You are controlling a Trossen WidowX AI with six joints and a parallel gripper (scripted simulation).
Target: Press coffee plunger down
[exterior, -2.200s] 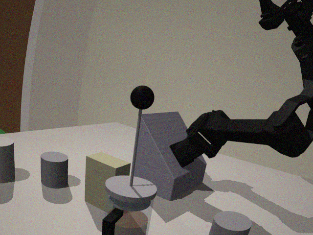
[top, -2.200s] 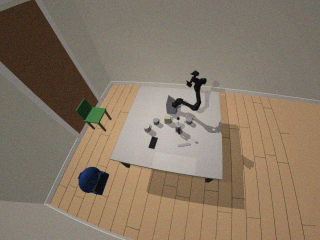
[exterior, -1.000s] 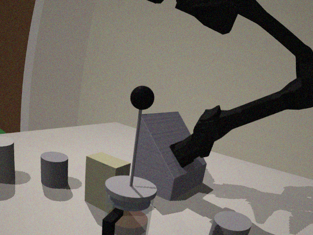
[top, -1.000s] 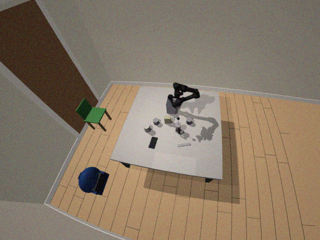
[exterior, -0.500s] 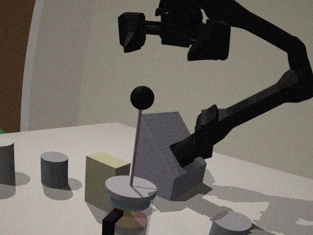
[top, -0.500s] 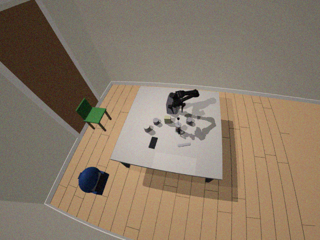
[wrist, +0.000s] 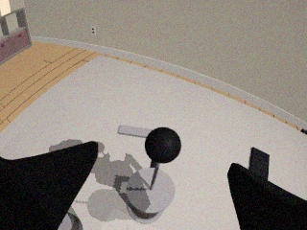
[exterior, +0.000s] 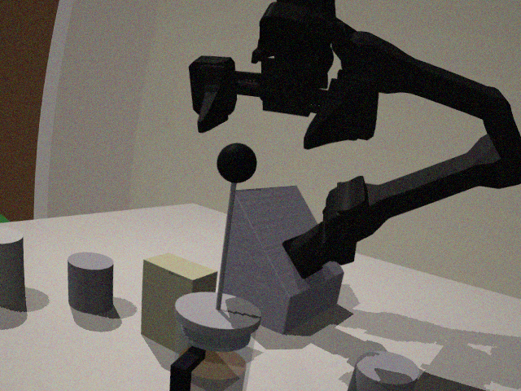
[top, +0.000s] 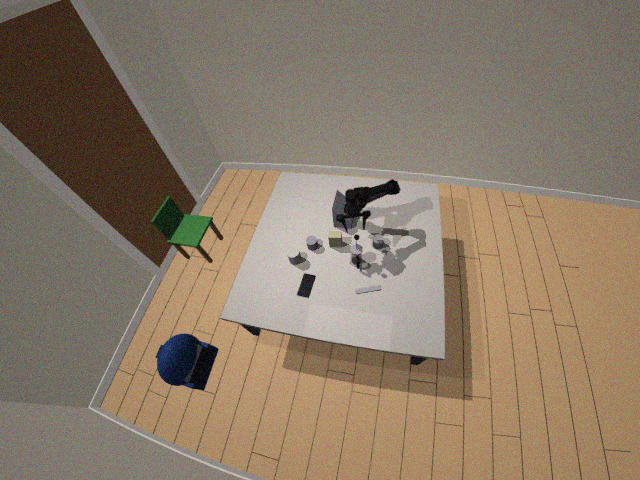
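Note:
The coffee press stands upright, its pale round lid (top: 356, 249) (exterior: 195, 309) (wrist: 164, 194) on a clear body with a black handle (exterior: 181, 372). The plunger is raised: its thin rod (exterior: 226, 248) stands well above the lid, topped by a black ball knob (top: 356, 237) (exterior: 236, 162) (wrist: 163, 145). My gripper (top: 355, 228) (exterior: 254, 139) (wrist: 165, 161) is open and empty. Its fingers are wide apart, pointing down, and their tips are above the knob's height in the exterior view. In the wrist view the knob shows between the fingers, apart from both. The press's base is out of frame in the exterior view.
A yellow box (top: 334, 235) (exterior: 166, 298) and a slanted grey block (exterior: 260, 248) stand behind the press. A grey cylinder (top: 378, 239) (exterior: 387, 366) stands beside it, and another (top: 311, 240) (exterior: 90, 286) farther left. A dark slab (top: 306, 285) (wrist: 259, 163) and a pale bar (top: 368, 289) (wrist: 131, 130) lie on the table.

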